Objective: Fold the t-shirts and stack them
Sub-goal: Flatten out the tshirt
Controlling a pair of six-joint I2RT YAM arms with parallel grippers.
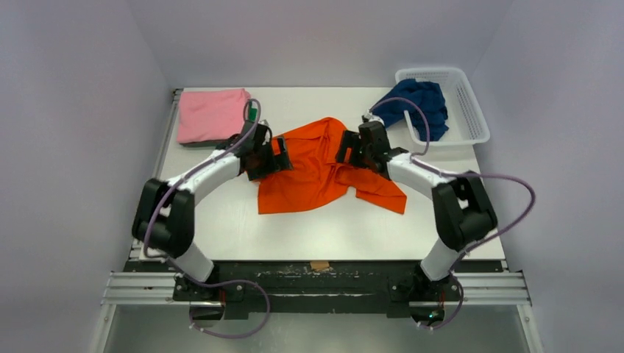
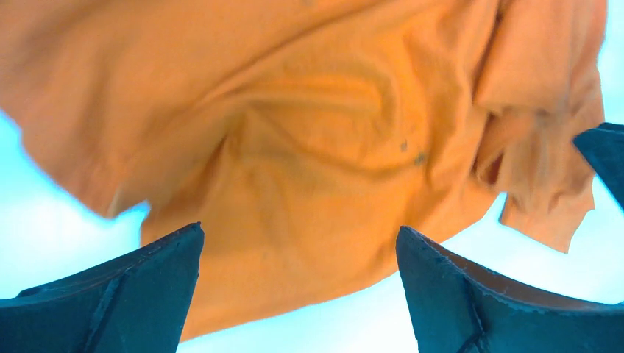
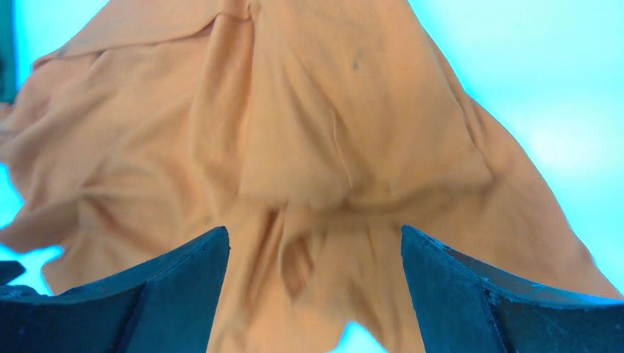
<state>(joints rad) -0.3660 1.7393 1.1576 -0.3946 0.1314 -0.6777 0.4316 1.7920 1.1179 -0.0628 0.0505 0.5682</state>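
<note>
Orange t-shirt (image 1: 316, 165) lies crumpled on the table (image 1: 221, 235), squarely between the claws. The left gripper (image 2: 298, 228) is over its left edge and the right gripper (image 3: 314, 229) over its far-right edge; both are spread wide and hold nothing, and neither arm is clearly nearer. The shirt is widest left to right along its near side. Far right of it the white basket (image 1: 477, 118) holds the navy t-shirt (image 1: 419, 103), which spills over the rim, and far left sits the folded pink t-shirt (image 1: 213, 114).
</note>
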